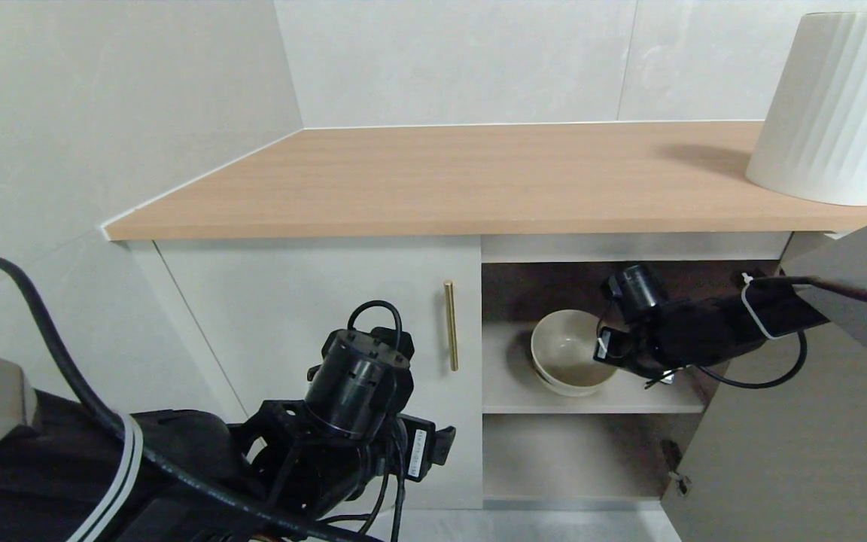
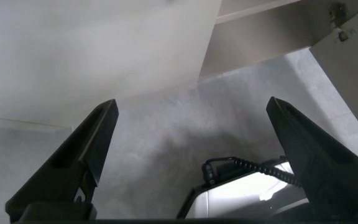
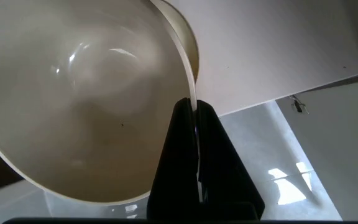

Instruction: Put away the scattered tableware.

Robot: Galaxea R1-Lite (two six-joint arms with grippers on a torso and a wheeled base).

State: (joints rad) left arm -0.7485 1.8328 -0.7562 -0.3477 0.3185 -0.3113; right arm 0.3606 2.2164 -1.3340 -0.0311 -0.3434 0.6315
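Surface (image 1: 433,181): I see one white ribbed container (image 1: 832,105) standing at its right end.
Upper shelf (image 1: 500,391): I see bowls (image 1: 565,354) stacked on it.

A bowl (image 1: 565,348) sits on the cabinet's (image 1: 313,316) upper shelf (image 1: 509,391), under the counter (image 1: 479,181); a cylinder (image 1: 832,105) stands at the counter's right.

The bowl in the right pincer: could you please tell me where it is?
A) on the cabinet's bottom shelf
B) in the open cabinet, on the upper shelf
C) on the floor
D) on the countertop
B: the bowl is inside the open cabinet, on its upper shelf, with the right pincer shut on its rim.
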